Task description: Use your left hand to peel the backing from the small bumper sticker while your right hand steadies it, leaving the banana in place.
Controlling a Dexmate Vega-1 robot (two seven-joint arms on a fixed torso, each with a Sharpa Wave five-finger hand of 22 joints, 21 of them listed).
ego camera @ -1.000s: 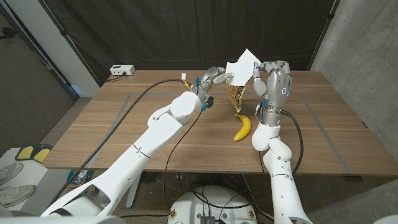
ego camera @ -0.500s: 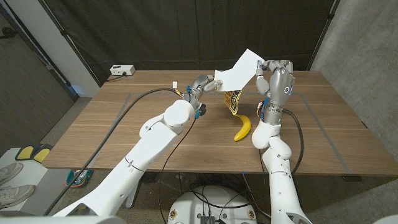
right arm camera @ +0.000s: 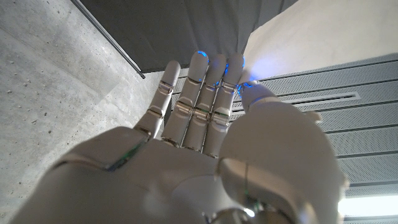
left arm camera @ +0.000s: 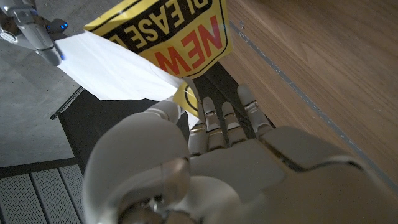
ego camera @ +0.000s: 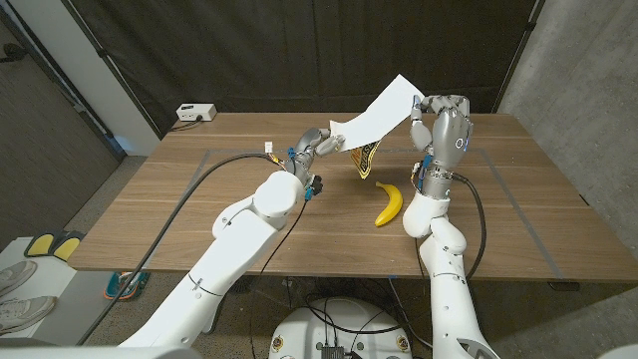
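Above the far middle of the wooden table (ego camera: 199, 214), a long white backing strip (ego camera: 374, 112) stretches between the two hands. The left hand (ego camera: 321, 143) pinches the strip's lower left end, and the right hand (ego camera: 442, 125), raised upright, pinches its upper right corner between thumb and fingertips. The right wrist view shows the white sheet at that thumb tip, with the other fingers straight.

The small bumper sticker (ego camera: 363, 158) hangs from the strip just right of the left hand, yellow with a black border, its lower tip close above the table. In the left wrist view the sticker (left arm camera: 171, 34) reads "NEW" in red and "PLEASE" in black; the rest of the wording is cut off.

The banana (ego camera: 389, 203) lies on the table near of the sticker, just left of the right forearm, apart from both hands.

A small white box (ego camera: 195, 112) sits at the far left table edge.
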